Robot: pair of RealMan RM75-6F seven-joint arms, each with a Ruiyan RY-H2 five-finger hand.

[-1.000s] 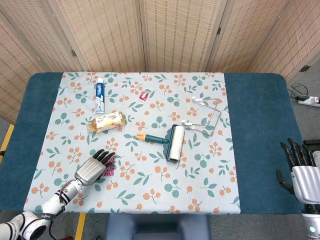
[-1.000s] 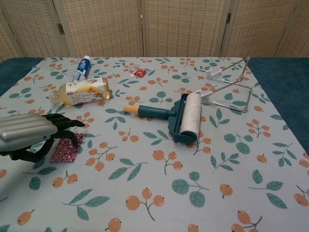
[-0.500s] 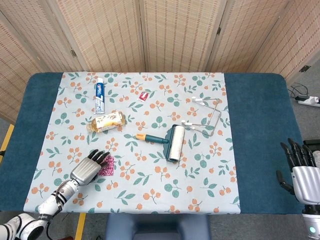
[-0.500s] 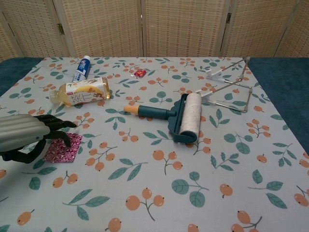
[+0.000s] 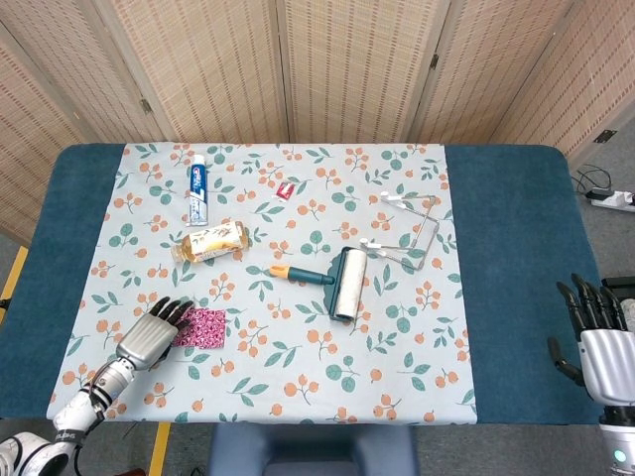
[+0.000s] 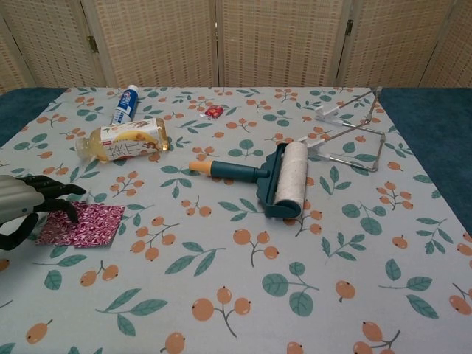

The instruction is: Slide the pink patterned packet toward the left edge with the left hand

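Two overlapping pink patterned packets lie flat on the floral cloth near the front left. My left hand point(image 5: 151, 334) point(image 6: 28, 206) lies palm down at the upper packet's left end, its dark fingertips point(image 6: 68, 210) resting on the packet's left part. It grips nothing. My right hand point(image 5: 596, 335) hangs off the table's right side with its fingers spread and nothing in it; the chest view does not show it.
A drink bottle point(image 5: 209, 241) and a toothpaste tube point(image 5: 197, 186) lie behind the packets. A lint roller point(image 5: 337, 281) lies mid-table, a wire stand point(image 5: 412, 233) to its right, a small red item point(image 5: 286, 191) further back. Blue table point(image 5: 74, 258) borders the cloth on the left.
My left hand has drawn back toward the left and front. The upper packet has slid left with it while the lower one stayed, and more of the pair now shows beyond the fingers. The right hand has not moved.
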